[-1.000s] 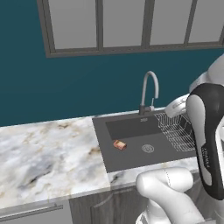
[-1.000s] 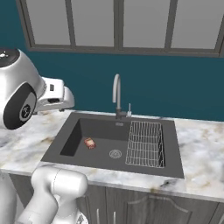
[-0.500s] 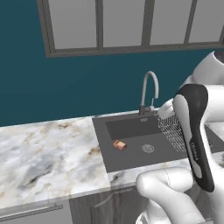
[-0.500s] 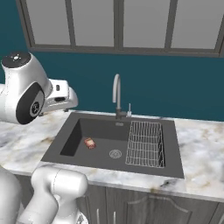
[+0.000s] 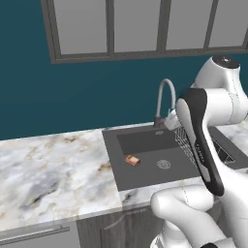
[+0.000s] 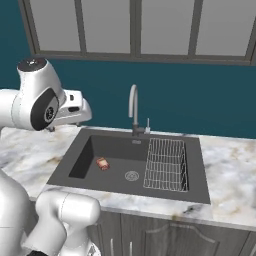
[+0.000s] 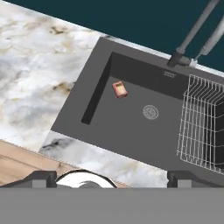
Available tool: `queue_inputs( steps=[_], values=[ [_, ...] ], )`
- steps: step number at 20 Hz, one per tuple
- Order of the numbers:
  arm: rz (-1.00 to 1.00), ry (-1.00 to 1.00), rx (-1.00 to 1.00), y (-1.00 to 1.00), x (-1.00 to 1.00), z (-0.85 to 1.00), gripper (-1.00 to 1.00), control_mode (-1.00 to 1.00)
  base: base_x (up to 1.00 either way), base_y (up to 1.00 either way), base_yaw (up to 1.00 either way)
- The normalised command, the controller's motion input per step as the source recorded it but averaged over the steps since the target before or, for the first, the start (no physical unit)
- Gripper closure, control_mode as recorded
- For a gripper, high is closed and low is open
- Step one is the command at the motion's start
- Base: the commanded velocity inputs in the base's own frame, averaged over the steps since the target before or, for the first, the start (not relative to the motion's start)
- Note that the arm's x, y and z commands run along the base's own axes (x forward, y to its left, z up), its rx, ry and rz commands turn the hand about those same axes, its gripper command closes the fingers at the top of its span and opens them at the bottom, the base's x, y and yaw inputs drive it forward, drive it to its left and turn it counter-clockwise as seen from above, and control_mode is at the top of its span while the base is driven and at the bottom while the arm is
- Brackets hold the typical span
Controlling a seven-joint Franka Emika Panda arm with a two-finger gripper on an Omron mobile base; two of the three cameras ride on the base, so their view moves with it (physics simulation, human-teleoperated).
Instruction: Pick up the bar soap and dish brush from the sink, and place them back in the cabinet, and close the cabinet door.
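Partly, the arm (image 5: 201, 140) hides the sink (image 5: 145, 174)'s rack side

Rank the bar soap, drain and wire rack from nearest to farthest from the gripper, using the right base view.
1. Bar soap, on the left, closest to the gripper.
2. Drain, in the middle.
3. Wire rack, on the right side.

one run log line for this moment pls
claw: open, above counter's front edge, holding nothing | bar soap: on basin floor, left of drain
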Motion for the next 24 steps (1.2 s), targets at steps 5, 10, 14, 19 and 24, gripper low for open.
queue_inputs(
  steps=[5,10,14,19,24],
  values=[
    [0.05,0.08,0.00,0.00,0.33,-0.24,-1.00,-1.00,0.00,0.00,0.00],
    [0.05,0.08,-0.01,0.06,0.33,-0.28,-1.00,-1.00,0.00,0.00,0.00],
    [0.05,0.08,-0.01,0.07,0.31,-0.29,-1.00,-1.00,0.00,0.00,0.00],
    [0.05,0.08,0.00,0.06,0.25,-0.33,-1.00,-1.00,0.00,0.00,0.00],
    [0.02,0.05,-0.03,0.16,0.33,-0.34,-1.00,-1.00,0.00,0.00,0.00]
  ],
)
